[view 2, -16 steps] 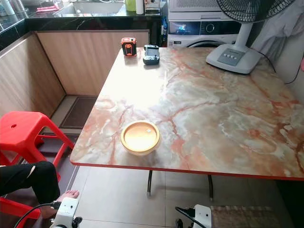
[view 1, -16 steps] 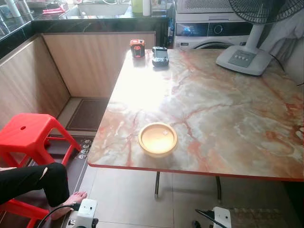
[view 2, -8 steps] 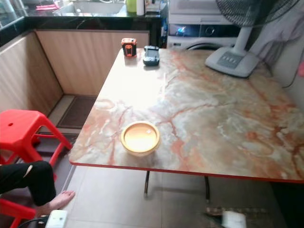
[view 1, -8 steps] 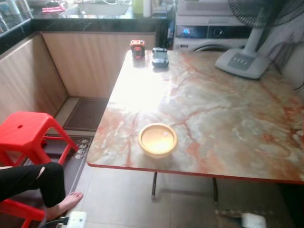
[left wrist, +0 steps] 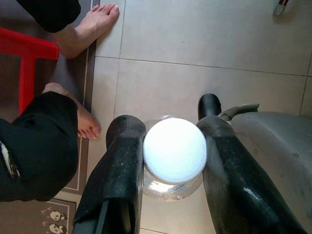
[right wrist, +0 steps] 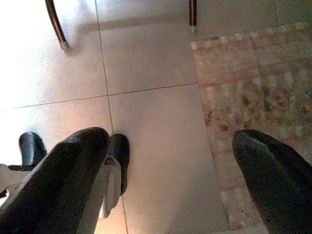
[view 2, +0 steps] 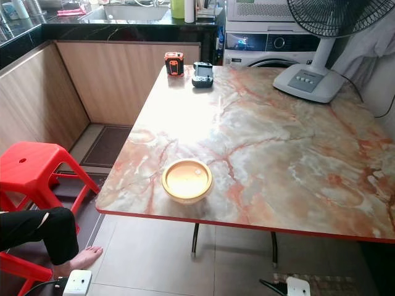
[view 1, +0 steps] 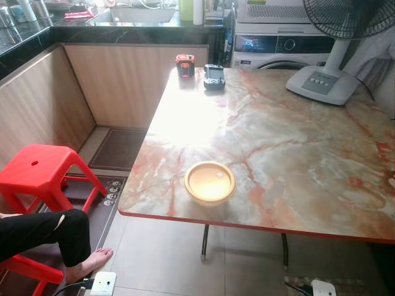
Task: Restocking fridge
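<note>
My left gripper [left wrist: 168, 122] hangs low over the tiled floor, shut on a clear jar with a white ribbed lid [left wrist: 174, 150]; a black finger presses each side of it. My right gripper [right wrist: 168, 141] hangs open above the floor with nothing between its fingers. The white wrists of both arms show at the bottom edge, the left wrist [view 1: 103, 282] and the right wrist [view 1: 322, 287]. A round yellow container [view 1: 210, 182] sits near the front edge of the marble table [view 1: 296, 148].
A person's leg and bare foot [view 1: 92, 259] rest beside a red stool [view 1: 37, 176] on my left. A standing fan [view 1: 324, 83], a red device [view 1: 184, 65] and a dark device [view 1: 214, 76] are at the table's far end. A patterned mat [right wrist: 253, 97] lies by the table legs.
The camera has shifted, so the table sits a little further right in view. Both wrists show lower at the bottom edge. Nothing on the table has moved.
</note>
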Controlling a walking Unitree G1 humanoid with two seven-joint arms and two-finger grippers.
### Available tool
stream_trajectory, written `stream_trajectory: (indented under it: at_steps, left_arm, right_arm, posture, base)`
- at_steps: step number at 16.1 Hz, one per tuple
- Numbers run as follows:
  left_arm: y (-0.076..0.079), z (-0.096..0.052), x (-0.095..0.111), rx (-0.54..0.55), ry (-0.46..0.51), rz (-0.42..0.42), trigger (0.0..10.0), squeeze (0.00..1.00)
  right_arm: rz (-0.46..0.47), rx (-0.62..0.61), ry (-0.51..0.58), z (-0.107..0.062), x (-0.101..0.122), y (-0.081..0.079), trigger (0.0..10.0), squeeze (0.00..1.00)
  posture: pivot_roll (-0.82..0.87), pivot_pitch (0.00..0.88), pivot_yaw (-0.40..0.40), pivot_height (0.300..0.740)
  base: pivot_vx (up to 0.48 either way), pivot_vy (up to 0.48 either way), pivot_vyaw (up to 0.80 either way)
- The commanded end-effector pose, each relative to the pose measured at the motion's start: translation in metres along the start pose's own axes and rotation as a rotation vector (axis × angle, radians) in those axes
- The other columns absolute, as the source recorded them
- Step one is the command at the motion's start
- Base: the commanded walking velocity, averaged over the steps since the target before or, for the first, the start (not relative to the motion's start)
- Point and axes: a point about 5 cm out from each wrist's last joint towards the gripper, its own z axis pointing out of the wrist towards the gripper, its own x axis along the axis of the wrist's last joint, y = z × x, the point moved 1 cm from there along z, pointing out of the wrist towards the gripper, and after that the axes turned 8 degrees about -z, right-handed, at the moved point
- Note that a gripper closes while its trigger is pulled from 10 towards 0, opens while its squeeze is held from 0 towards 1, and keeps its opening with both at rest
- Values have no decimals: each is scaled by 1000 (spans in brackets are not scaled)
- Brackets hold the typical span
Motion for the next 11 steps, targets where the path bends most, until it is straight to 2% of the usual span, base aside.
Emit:
stream_trajectory:
  at_steps: [1,4,6,11]
  left_arm:
    - [-3,-1,-4,7,-13,-10,10000,0]
    - [-3,-1,-5,7,-17,-13,10000,0]
    - [-2,-1,-5,4,-17,-15,10000,0]
    - [-1,-1,-6,2,-19,-13,10000,0]
  right_arm:
    - [-3,9,1,0,-2,-5,10000,0]
    - [-2,15,4,2,1,-14,10000,0]
    - [0,21,9,4,6,-21,10000,0]
    - [5,16,7,4,5,-19,10000,0]
  posture:
    - [15,0,0,740]
    - [12,0,0,740]
    - [9,0,0,740]
    - [-1,0,-1,740]
  base:
    - [0,0,0]
    - [0,0,0]
    - [0,283,0]
    - [0,328,0]
